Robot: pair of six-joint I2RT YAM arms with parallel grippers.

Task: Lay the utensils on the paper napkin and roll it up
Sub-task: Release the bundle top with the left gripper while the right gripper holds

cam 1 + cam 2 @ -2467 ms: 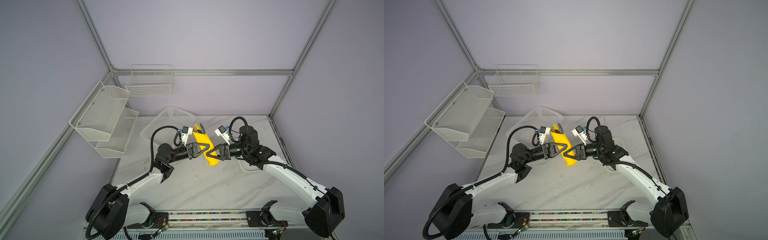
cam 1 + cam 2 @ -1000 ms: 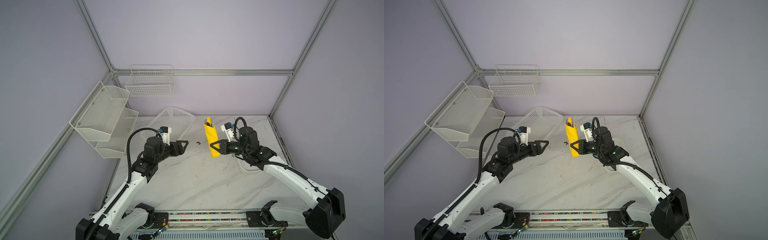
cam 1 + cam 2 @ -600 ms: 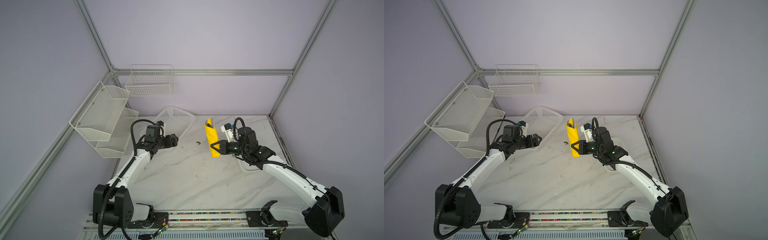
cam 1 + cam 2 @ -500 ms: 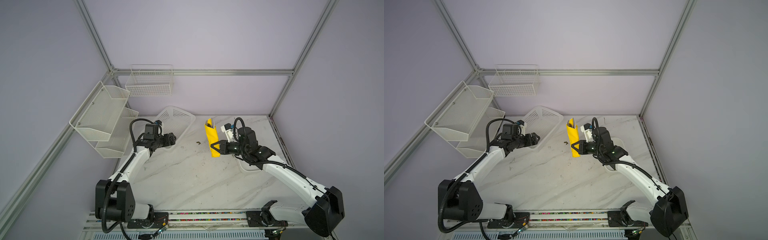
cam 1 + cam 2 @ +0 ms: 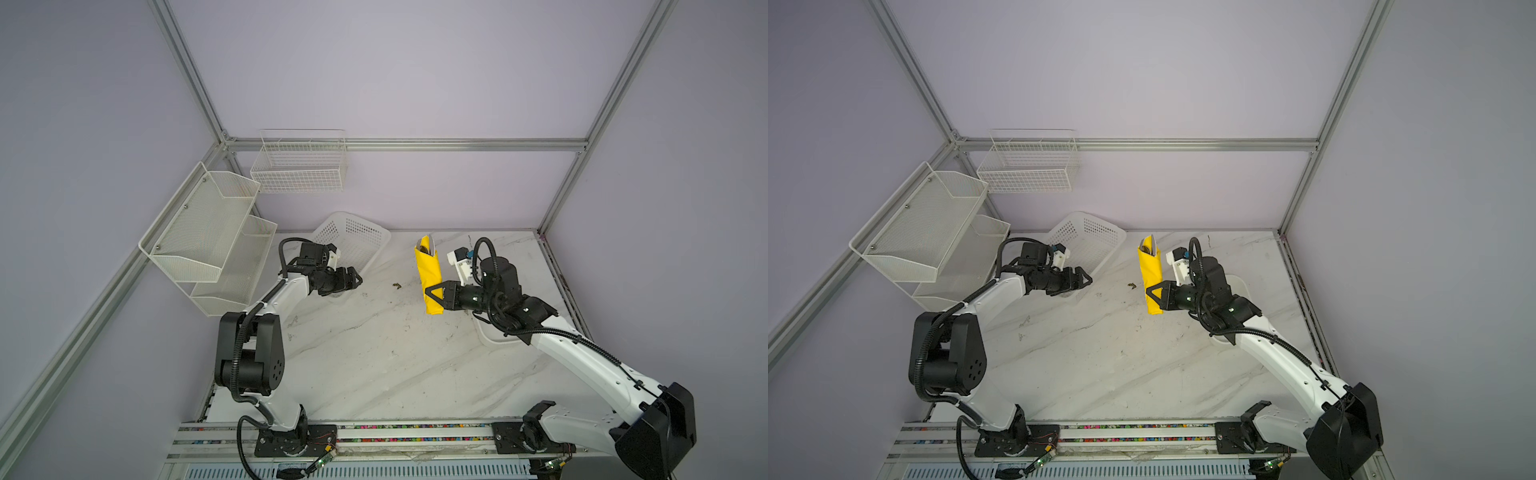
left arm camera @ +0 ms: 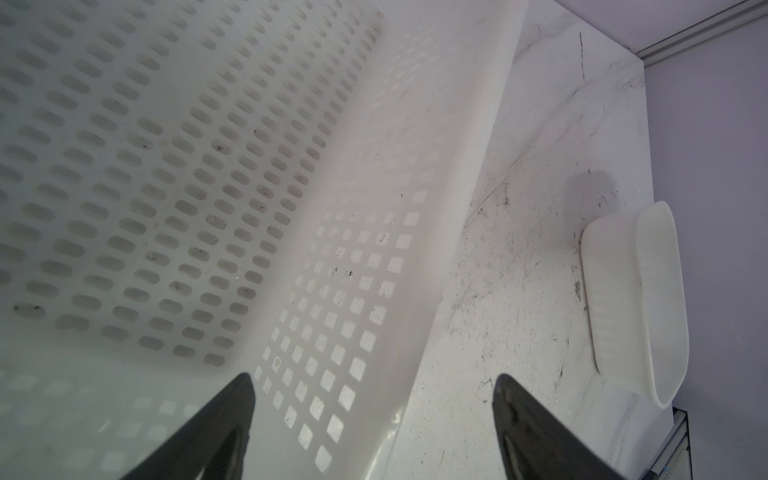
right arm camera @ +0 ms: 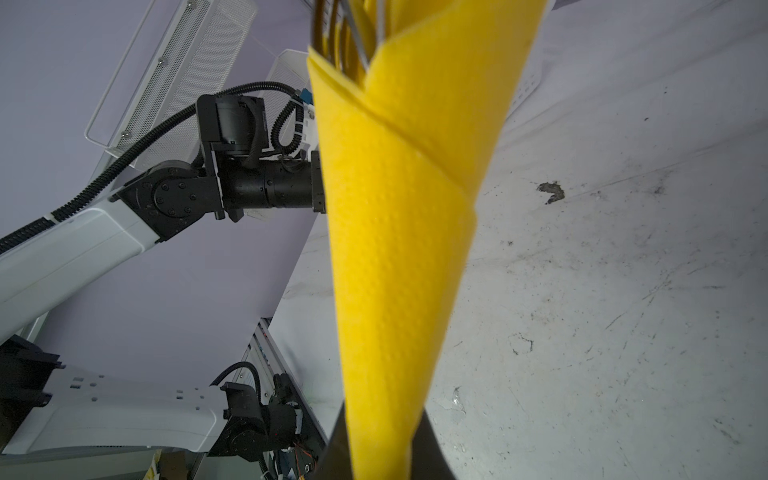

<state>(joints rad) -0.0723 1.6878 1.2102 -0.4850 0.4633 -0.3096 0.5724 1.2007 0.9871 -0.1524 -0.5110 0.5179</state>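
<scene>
The yellow paper napkin is rolled into a tube and stands upright above the table. My right gripper is shut on its lower end. In the right wrist view the napkin rises from between the gripper's jaws. The thin metal ends of the utensils stick out of its top, and the rest of them is wrapped inside. My left gripper hangs open and holds nothing, over the near corner of the white perforated basket.
A white plastic tray lies on the right of the marble table, partly under the right arm. A two-tier mesh rack and a wire basket hang on the walls at back left. A small dark scrap lies left of the roll.
The left gripper, earlier at the roll with the right one, has let go and swung back left to the basket. The right gripper has kept the roll and turned it upright.
</scene>
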